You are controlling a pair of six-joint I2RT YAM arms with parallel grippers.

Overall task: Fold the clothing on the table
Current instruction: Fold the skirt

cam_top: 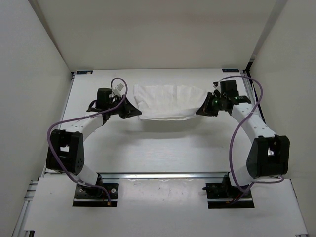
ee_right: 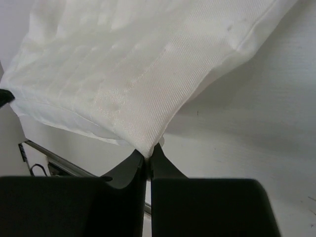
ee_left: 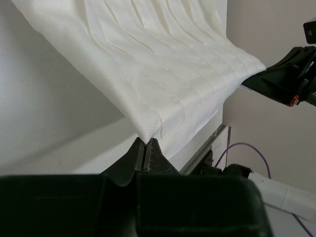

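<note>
The clothing [cam_top: 168, 101], white and pleated, lies across the far middle of the table [cam_top: 163, 148]. My left gripper [cam_top: 134, 109] is shut on its near left corner, and my right gripper [cam_top: 201, 109] is shut on its near right corner. In the left wrist view the black fingertips [ee_left: 154, 148] pinch a point of the clothing [ee_left: 163, 74], which stretches away toward the right gripper [ee_left: 256, 81]. In the right wrist view my gripper [ee_right: 149, 154] nips a corner of the clothing [ee_right: 128, 84], lifted a little off the table [ee_right: 256, 128].
White walls [cam_top: 34, 74] close in the table on the left, right and back. Silver rails [cam_top: 163, 175] run along the near edge by the arm bases. Purple cables [cam_top: 54, 129] loop off both arms.
</note>
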